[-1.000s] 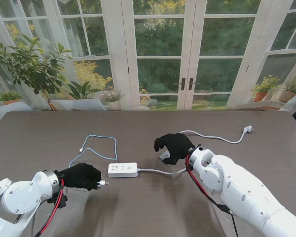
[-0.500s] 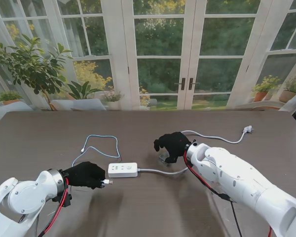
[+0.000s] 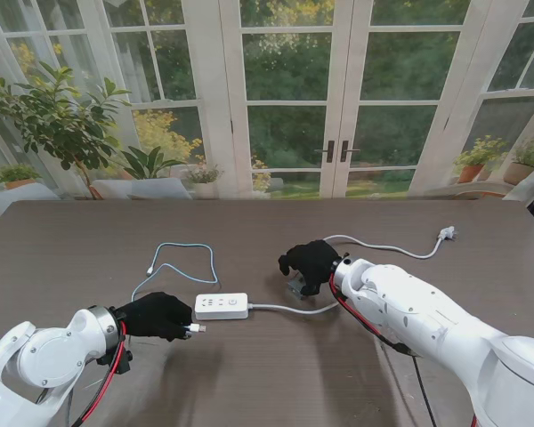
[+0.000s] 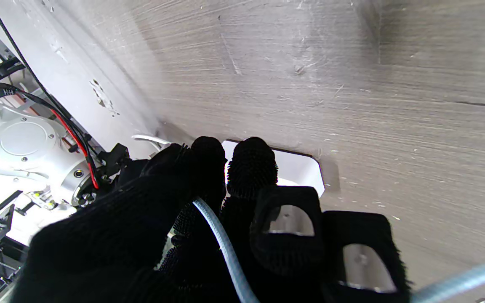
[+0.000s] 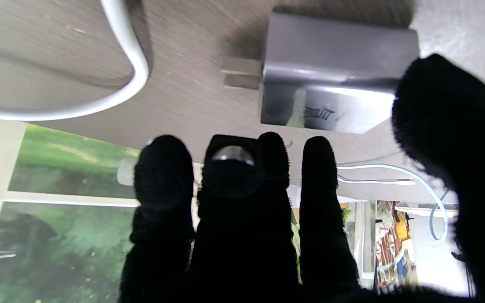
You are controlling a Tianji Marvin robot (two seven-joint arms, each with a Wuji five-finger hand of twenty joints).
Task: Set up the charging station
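Here the left hand point(image 3: 157, 315) was closed around the blue cable point(image 3: 180, 263), its plug tip just near of the white strip point(image 3: 221, 305) on the table point(image 3: 267, 374). Right of the strip, the right hand point(image 3: 310, 261) hung over the grey charger point(image 5: 335, 73), fingers spread, holding nothing.

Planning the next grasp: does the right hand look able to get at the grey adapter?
Probably yes: the right hand hangs open over the adapter, nothing between; the white cord lies beside.
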